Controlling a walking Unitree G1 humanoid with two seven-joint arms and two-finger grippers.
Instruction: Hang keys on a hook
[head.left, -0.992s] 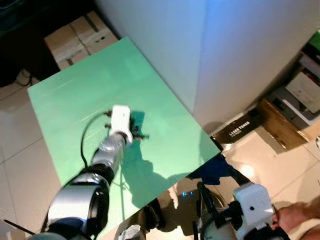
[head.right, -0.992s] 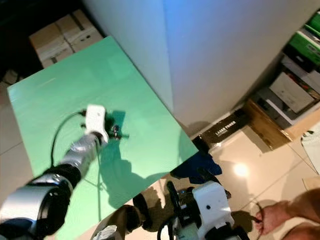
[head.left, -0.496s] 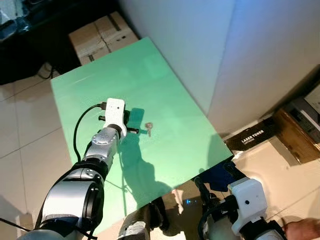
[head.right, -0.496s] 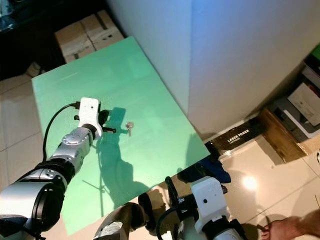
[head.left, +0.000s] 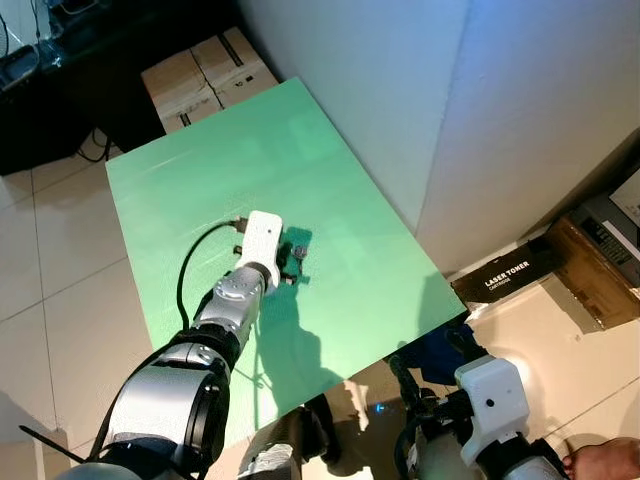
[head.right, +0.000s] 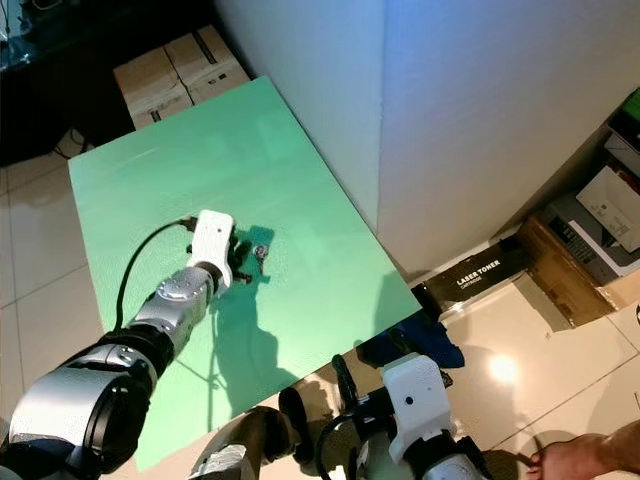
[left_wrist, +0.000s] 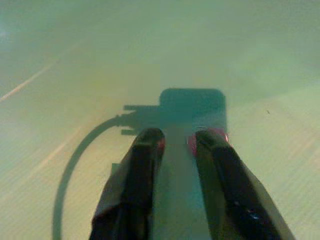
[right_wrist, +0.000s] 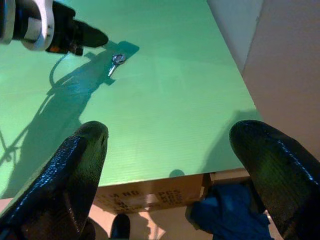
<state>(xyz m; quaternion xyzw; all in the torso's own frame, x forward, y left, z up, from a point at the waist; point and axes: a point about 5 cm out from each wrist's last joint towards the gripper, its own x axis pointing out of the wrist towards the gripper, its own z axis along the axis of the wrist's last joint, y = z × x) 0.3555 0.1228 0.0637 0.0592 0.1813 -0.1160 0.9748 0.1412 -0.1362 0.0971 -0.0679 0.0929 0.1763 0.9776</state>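
A small silver key (head.left: 297, 250) lies flat on the green table top (head.left: 190, 170); it is also visible as the key (right_wrist: 118, 59) in the right wrist view. My left arm reaches out over the table. My left gripper (head.left: 284, 272) hovers low, right beside the key and not holding it. In the left wrist view its black fingers (left_wrist: 145, 150) stand a narrow gap apart over bare green surface and their own shadow. My right gripper (right_wrist: 170, 135) is open wide, raised at the table's near edge.
White wall panels (head.left: 400, 100) rise along the table's right side. Cardboard boxes (head.left: 205, 70) sit beyond the far end. A black toner box (head.left: 505, 278) and a blue cloth (head.left: 435, 345) lie on the tiled floor to the right. A person's bare foot shows at the bottom right.
My left gripper has moved right, closing the gap to the key. The key has stayed put. The camera has shifted over the last second.
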